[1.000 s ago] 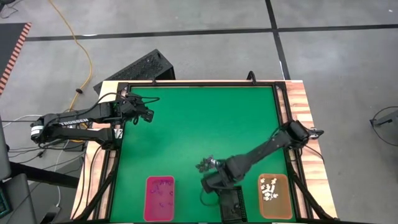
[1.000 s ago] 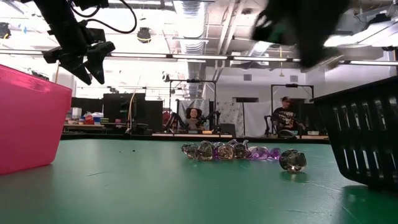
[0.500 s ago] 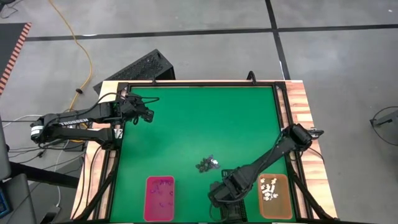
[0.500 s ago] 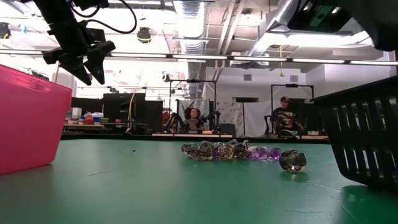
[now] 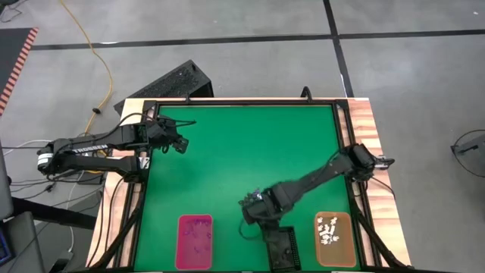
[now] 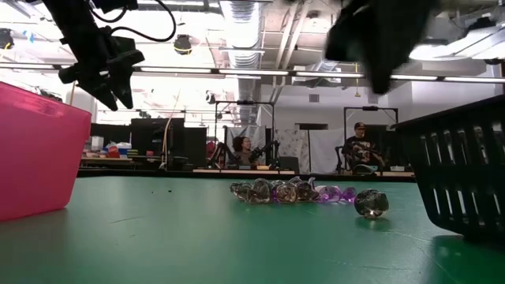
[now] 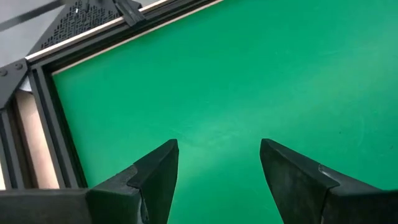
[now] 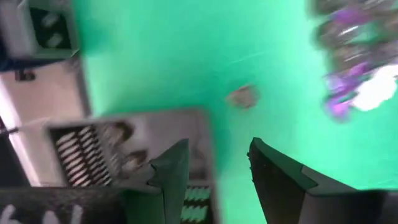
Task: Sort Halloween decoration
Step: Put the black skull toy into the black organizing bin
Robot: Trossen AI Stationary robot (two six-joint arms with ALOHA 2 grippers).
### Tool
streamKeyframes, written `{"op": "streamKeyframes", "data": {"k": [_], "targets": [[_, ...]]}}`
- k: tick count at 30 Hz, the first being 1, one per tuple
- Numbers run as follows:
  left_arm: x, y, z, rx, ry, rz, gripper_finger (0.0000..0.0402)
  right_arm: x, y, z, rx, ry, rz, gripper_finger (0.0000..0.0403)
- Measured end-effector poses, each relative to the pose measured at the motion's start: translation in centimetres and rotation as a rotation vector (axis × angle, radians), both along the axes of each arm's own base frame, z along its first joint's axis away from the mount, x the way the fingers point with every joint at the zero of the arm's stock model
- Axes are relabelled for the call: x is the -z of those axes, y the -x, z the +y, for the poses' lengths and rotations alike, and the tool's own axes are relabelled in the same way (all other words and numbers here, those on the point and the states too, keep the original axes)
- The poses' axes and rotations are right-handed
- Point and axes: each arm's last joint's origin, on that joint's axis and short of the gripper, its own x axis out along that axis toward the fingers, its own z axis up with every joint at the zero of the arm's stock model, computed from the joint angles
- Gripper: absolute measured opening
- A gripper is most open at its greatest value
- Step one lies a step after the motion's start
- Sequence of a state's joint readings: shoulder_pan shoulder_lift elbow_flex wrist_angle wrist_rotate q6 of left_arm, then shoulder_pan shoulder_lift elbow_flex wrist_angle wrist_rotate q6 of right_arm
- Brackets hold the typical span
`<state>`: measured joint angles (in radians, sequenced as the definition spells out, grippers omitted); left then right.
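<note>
The right gripper [image 5: 250,214], fingers apart and empty, hovers beside the black tray [image 5: 279,248] near the table's front edge. The left gripper [image 5: 180,144], fingers apart, waits near the left edge.

Bright overhead ceiling lights [image 6: 237,12] — even, soft shadows — right wrist view motion-blurred.
</note>
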<state>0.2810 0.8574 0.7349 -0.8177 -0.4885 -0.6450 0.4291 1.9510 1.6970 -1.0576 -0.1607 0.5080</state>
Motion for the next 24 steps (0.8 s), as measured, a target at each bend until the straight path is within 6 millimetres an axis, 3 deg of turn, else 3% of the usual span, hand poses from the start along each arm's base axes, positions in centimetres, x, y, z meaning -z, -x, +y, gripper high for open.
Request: {"op": "streamKeyframes", "data": {"k": [6,11,20,24], "targets": [[0.0,0.0,0.0,0.012,-0.004,0.009,0.0219,0.0,-1.4,-3.5,0.162,-0.043,0.033,0.0187],[0.0,0.0,0.0,0.015,-0.006,0.012,0.0219,0.6,-2.4,-5.0,0.285,-0.09,0.072,0.0187],[0.0,0.0,0.0,0.023,-0.017,0.027,0.0219,5.0,-3.6,-4.3,0.359,-0.146,0.259,0.0185],[0.0,0.0,0.0,0.021,-0.023,0.03,0.0219,5.9,-3.7,-4.2,0.378,-0.144,0.292,0.0185]]}}
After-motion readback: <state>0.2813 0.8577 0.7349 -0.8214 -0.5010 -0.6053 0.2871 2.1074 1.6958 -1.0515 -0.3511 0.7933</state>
